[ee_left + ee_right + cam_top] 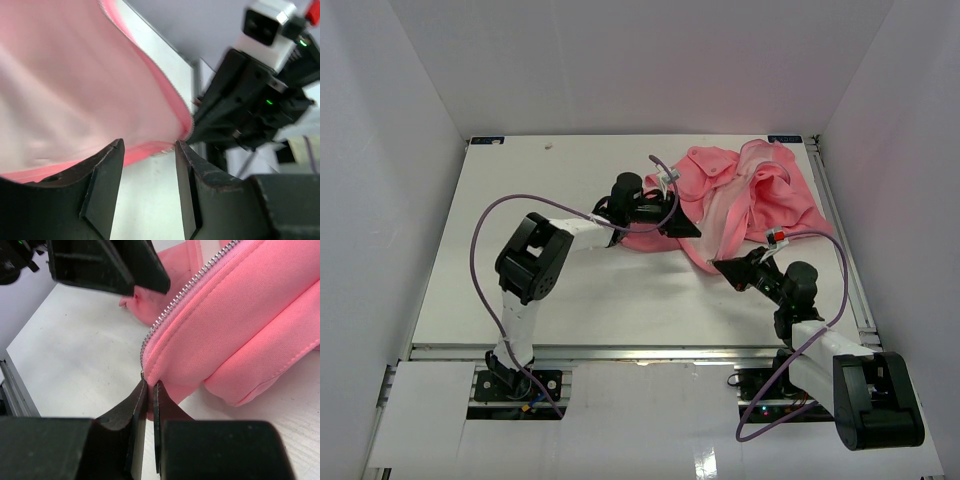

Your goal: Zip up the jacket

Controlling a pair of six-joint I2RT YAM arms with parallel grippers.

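At the right gripper (149, 384), the two fingers are pressed almost together on the bottom corner of the jacket (240, 325), right where the zipper teeth (192, 285) end. A sliver of pink fabric sits between the tips: grip confirmed. From that corner the metal teeth run up and away along a folded front edge.

Close beyond, the left gripper (148, 146) stands with its jaws apart. The jacket's lower hem passes across the gap at the tips; whether the fabric touches either finger cannot be told.

Seen from overhead, both grippers meet the garment's near edge. The left comes in from the left side and the right from the near right, with the two close to each other.

The jacket lies crumpled on the far right part of the white table (520, 290). Its paler lining is turned up through the middle, and its right side lies near the table's right rail (842, 240). A purple cable (473, 255) loops beside the left arm.
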